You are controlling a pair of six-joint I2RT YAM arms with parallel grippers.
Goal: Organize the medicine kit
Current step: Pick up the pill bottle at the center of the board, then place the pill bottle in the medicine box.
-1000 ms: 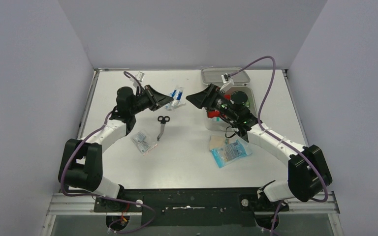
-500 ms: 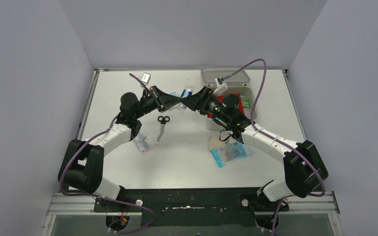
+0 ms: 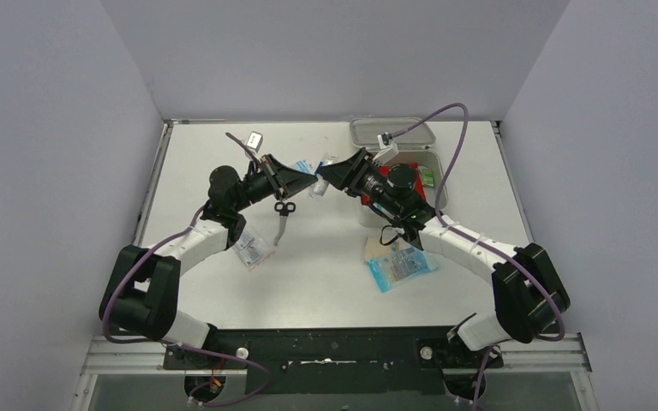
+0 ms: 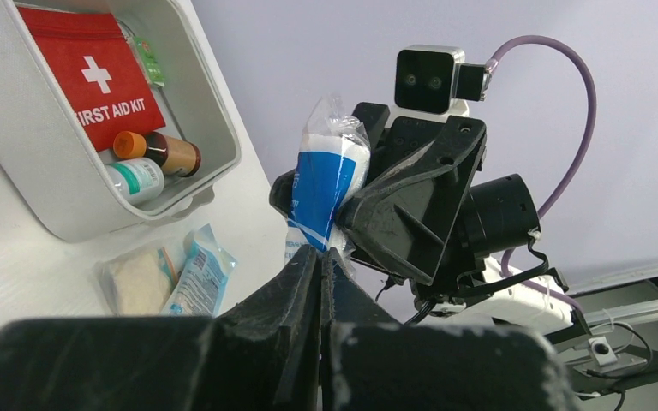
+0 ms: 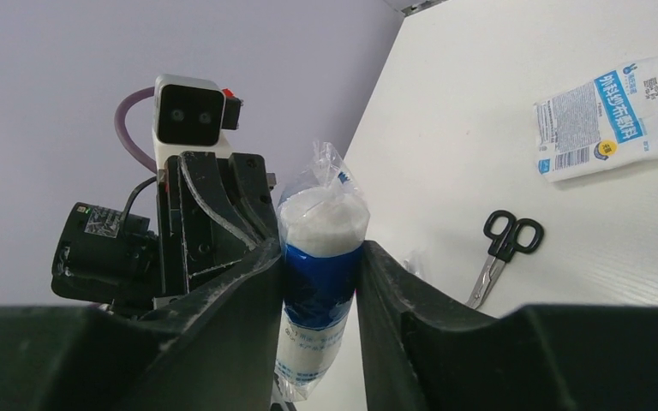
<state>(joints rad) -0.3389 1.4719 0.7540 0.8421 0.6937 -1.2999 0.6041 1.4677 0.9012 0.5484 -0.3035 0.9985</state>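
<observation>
Two tools meet tip to tip above the middle of the bench (image 3: 334,291), with one roll (image 4: 326,180) between them.

1. Left tool (image 4: 319,257): fully closed, pinching the end of the roll's clear wrapper.
2. Right tool (image 3: 327,169): its fingers (image 5: 248,291) press against both sides of the roll at the blue band, gripping it.
3. Roll: white with a blue band, bagged in clear film, held clear of the bench by both tools.
4. Kit (image 4: 34,163): stands on the bench at the far right. In the top view the right arm hides part of it. The lid (image 3: 391,130) is open and lies behind the box.
5. Kit contents, seen from the left wrist: a red pouch (image 4: 94,77) marked FIRST AID KIT, a brown bottle (image 4: 167,154) with an orange cap, and a white bottle (image 4: 137,178) with a green label. The two bottles lie side by side next to the pouch.
6. Loose items on the bench: scissors (image 3: 282,216) lie near the left tool, handles toward it. A blue pack (image 3: 404,267) and a pale pack (image 3: 377,248) lie touching in front of the kit, under the right forearm.
</observation>
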